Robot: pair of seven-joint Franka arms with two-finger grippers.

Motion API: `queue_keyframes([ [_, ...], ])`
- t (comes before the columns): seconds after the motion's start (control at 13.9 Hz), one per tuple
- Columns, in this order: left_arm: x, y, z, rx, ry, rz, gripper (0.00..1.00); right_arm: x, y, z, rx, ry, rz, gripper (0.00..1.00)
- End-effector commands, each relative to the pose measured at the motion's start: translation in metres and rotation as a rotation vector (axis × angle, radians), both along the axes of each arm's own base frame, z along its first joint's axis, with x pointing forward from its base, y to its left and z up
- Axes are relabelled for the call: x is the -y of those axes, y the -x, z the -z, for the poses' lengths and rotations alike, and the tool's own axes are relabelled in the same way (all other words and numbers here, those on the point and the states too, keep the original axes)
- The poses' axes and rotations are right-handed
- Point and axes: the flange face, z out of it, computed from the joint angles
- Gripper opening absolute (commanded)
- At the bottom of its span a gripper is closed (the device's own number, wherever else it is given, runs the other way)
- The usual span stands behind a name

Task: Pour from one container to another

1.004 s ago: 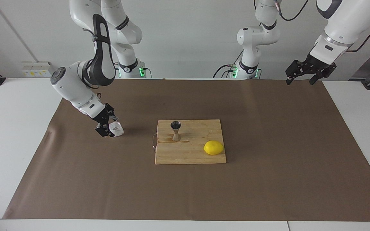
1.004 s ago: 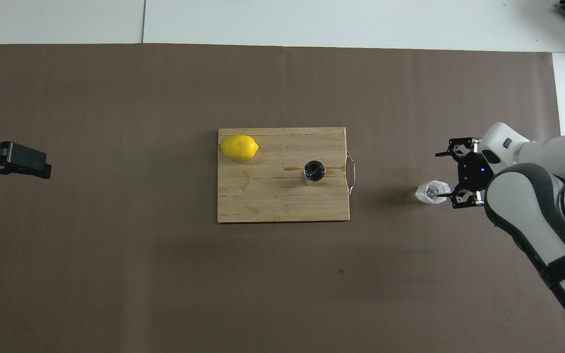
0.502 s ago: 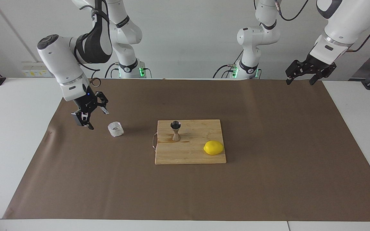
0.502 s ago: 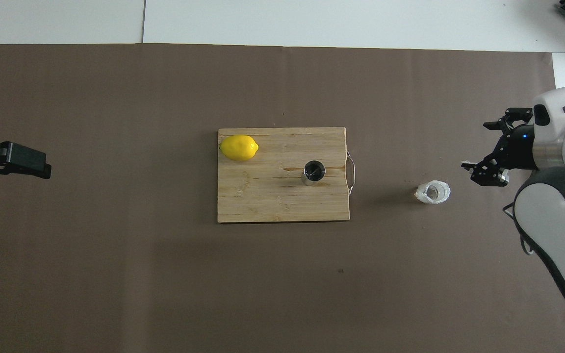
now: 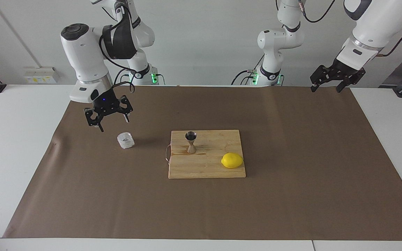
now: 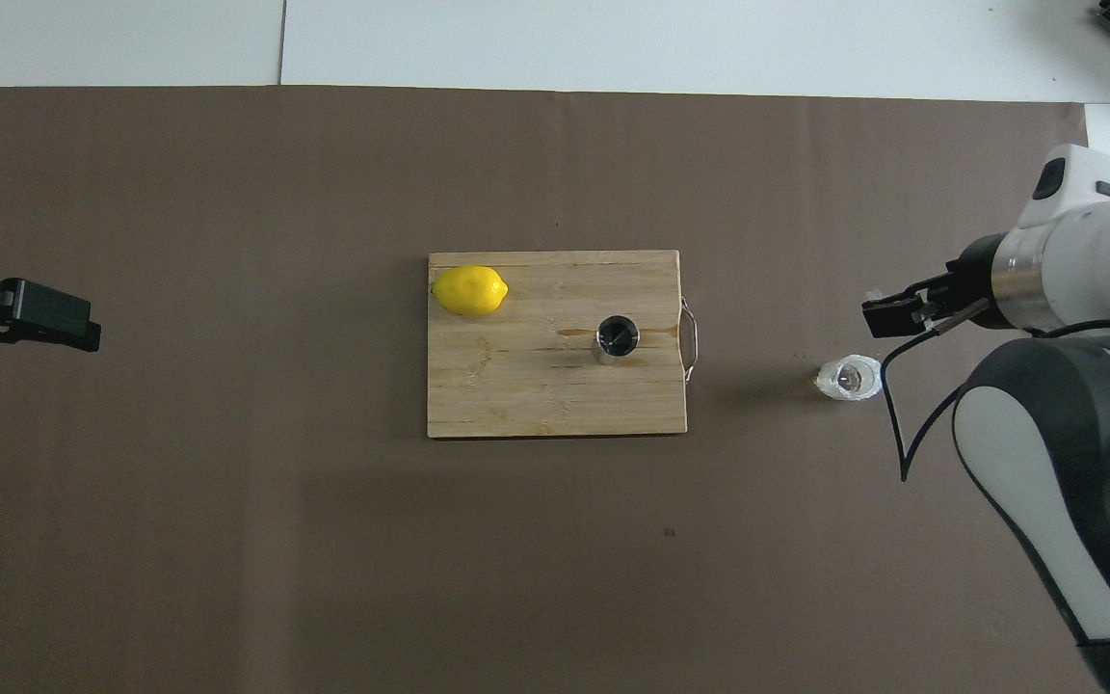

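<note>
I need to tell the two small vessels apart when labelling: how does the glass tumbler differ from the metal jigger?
The glass tumbler is clear and whitish, the jigger silver-grey metal. The tumbler is short and squat; the jigger is slim, hourglass-shaped with a narrow waist. The tumbler sits on the brown paper toward the right arm's end, the jigger on the wooden board. Both stand upright, mouths up, and neither is held.

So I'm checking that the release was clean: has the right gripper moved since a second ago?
Yes. The right gripper, open, has lifted off the glass tumbler and now hangs above the brown paper beside it, while the tumbler stays put.
</note>
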Motion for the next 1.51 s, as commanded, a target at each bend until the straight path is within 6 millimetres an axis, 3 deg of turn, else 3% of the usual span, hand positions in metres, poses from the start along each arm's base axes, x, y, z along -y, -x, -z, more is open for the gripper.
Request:
queue_keyframes([
  [0.0, -0.001, 0.007, -0.001, -0.006, 0.006, -0.011, 1.00, -0.014, 0.006, -0.031, -0.054, -0.002, 0.225, 1.00],
  [0.36, -0.001, 0.007, -0.001, -0.006, 0.006, -0.013, 1.00, -0.008, 0.015, -0.084, -0.138, 0.016, 0.350, 1.00],
  [1.15, -0.001, 0.007, -0.001, -0.006, 0.006, -0.011, 1.00, 0.015, 0.019, -0.092, -0.143, 0.008, 0.422, 1.00],
  [1.43, -0.001, 0.007, -0.001, -0.006, 0.006, -0.011, 1.00, 0.028, 0.020, -0.114, -0.124, -0.001, 0.438, 1.00],
])
